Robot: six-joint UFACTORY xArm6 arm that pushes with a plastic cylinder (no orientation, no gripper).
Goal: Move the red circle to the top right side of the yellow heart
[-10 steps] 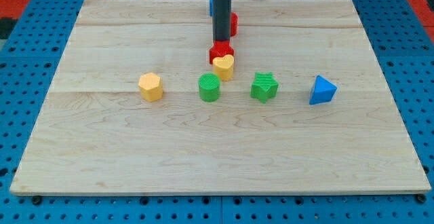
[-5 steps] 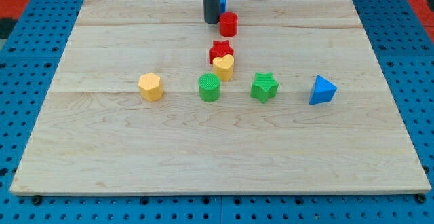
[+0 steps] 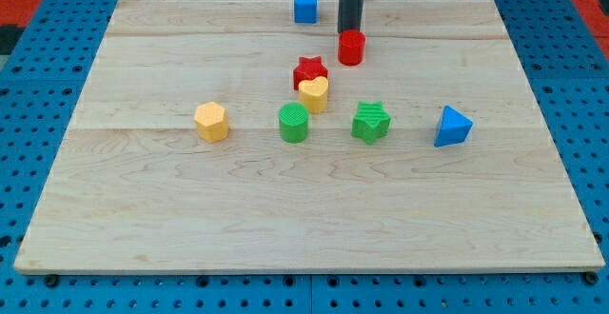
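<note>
The red circle (image 3: 351, 48) sits on the wooden board, up and to the right of the yellow heart (image 3: 314, 93). My tip (image 3: 350, 31) stands just behind the red circle, at its top edge, touching or nearly touching it. A red star (image 3: 309, 70) rests against the top of the yellow heart. The rod rises out of the view's top.
A blue cube (image 3: 304, 6) is near the board's top edge. A yellow hexagon (image 3: 211, 121), a green cylinder (image 3: 294, 123), a green star (image 3: 371, 122) and a blue triangle (image 3: 452, 127) lie in a row across the middle.
My tip moved from the red star up to the top, then right to behind the red circle. The red circle has shifted right and slightly down.
</note>
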